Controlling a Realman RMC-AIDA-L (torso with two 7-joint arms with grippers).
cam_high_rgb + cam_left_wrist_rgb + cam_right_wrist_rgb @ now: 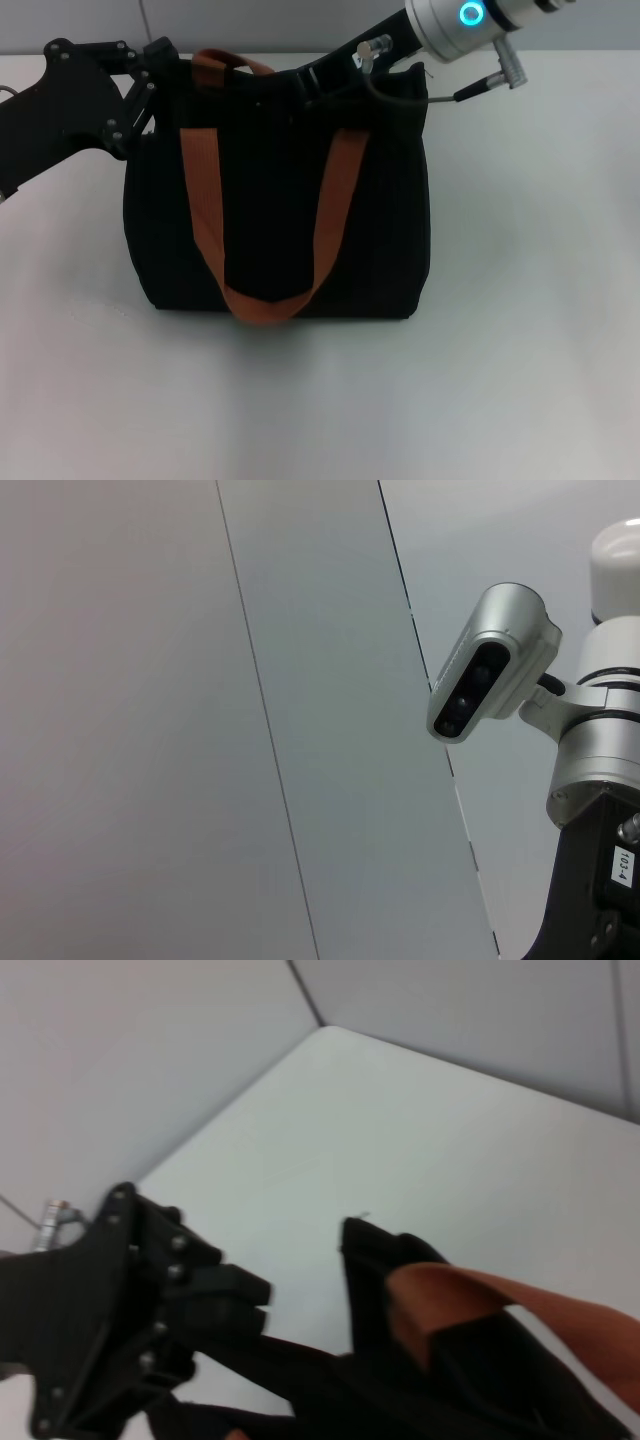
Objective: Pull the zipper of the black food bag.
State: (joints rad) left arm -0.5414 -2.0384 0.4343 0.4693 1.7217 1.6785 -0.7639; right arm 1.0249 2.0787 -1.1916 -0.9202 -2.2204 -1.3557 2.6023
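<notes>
The black food bag [275, 215] stands upright in the middle of the table, with one orange-brown handle [205, 215] hanging down its front. My left gripper [152, 82] is at the bag's top left corner and is pinched on the fabric there. It also shows in the right wrist view [235, 1300], next to the bag's corner [385, 1255] and a strap [470, 1305]. My right gripper [318, 82] reaches down from the upper right onto the bag's top edge, near the middle. The zipper pull is hidden.
The white table [520, 350] stretches around the bag to a grey wall behind it. The left wrist view shows only the wall panels and my right arm's wrist with its camera [490, 665].
</notes>
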